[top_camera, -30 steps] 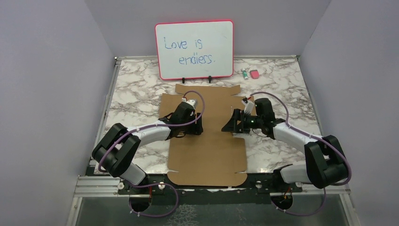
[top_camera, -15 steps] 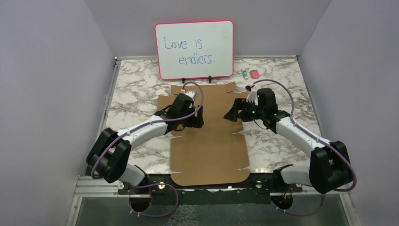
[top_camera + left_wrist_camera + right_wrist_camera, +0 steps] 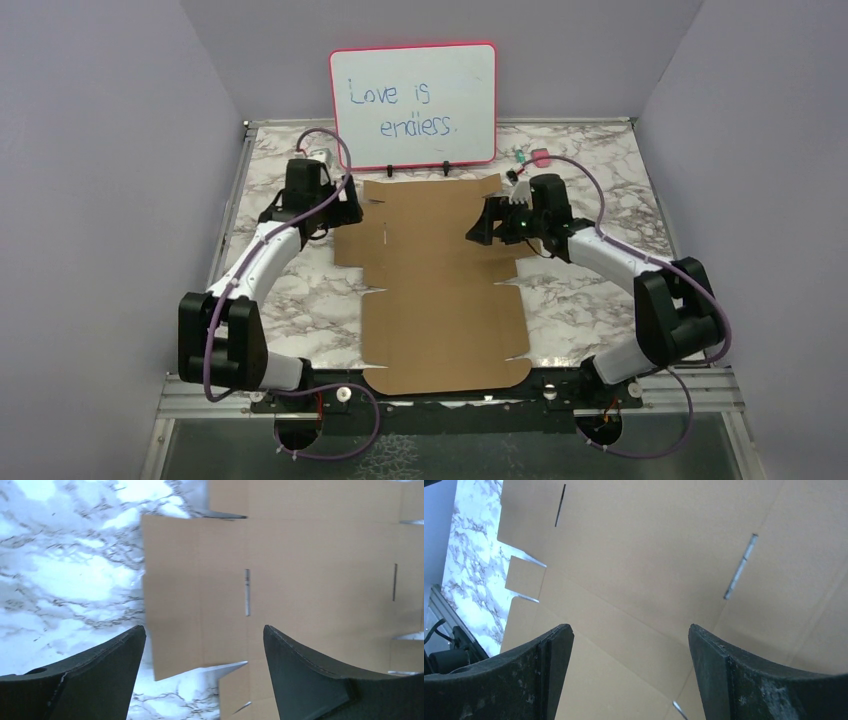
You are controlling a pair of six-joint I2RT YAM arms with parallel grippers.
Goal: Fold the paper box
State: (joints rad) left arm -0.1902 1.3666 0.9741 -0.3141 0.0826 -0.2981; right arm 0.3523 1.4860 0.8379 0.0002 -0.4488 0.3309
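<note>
On the marble counter (image 3: pixel 600 290), the paper box (image 3: pixel 440 290) is lying flat and unfolded, its far right flap partly hiding under the right hand (image 3: pixel 630 627); both wrist views are cutting the sheet off at the frame edges. Neither hand is touching cardboard. Long axis is running from the arms' bases toward the whiteboard (image 3: pixel 413 105), side flaps sticking out left and right. Left hand (image 3: pixel 204 630) is hovering over the left flap's edge, spread wide, gripping nothing; right hand is gaping over the sheet, also gripping nothing.
</note>
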